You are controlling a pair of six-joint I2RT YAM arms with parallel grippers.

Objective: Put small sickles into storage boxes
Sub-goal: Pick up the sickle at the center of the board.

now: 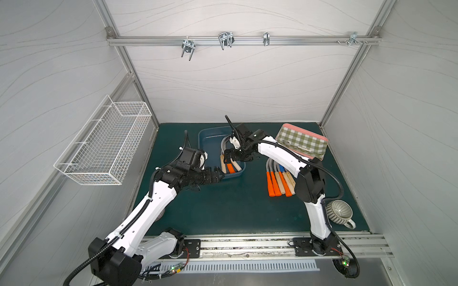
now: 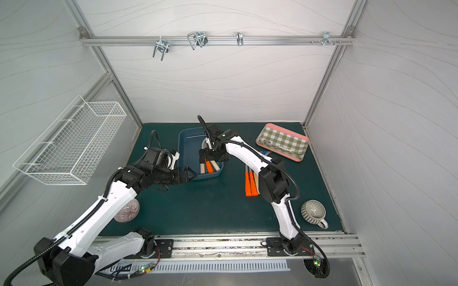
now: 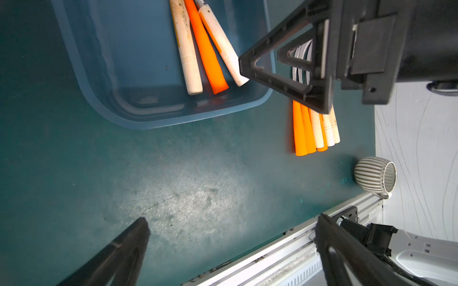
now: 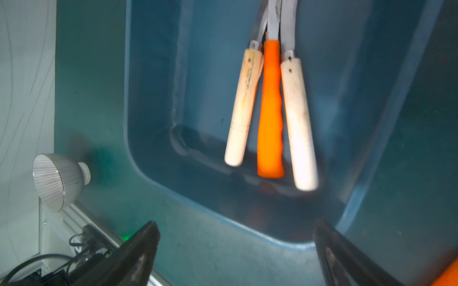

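1. Three small sickles (image 4: 270,111) (image 1: 230,168) lie in the storage box (image 1: 210,138) (image 4: 148,123). One has an orange handle and sits between two wooden-handled ones, all packed side by side along the box's right wall. Handle ends are at its near right corner, and the grey blades point to its far end.
2. The box is flat on the worktop (image 1: 223,210), towards the back edge and a bit left of centre.
3. My right gripper (image 4: 234,231) (image 1: 237,159) hangs over those handles with its fingers spread wide and nothing between them.
4. My left gripper (image 3: 233,221) (image 1: 219,176) is just beside the box's near left corner, also wide open and empty. I can't tell if it touches the rim.
5. The loose sickles (image 1: 280,183) (image 3: 312,131) lie bunched on the worktop to the right of the box, apart from it. The bunch mixes orange and wooden handles, and one blade is blue. The handles point to the front edge, and the blades are partly under my right arm.
6. A green-checked tray with a pink rim (image 2: 282,143) sits at the back right corner.
7. A ribbed grey cup (image 1: 339,213) stands upright near the front right corner.
8. A striped bowl (image 2: 128,210) sits near the front left corner, under my left arm.
9. A white wire basket (image 1: 104,146) hangs on the left wall.
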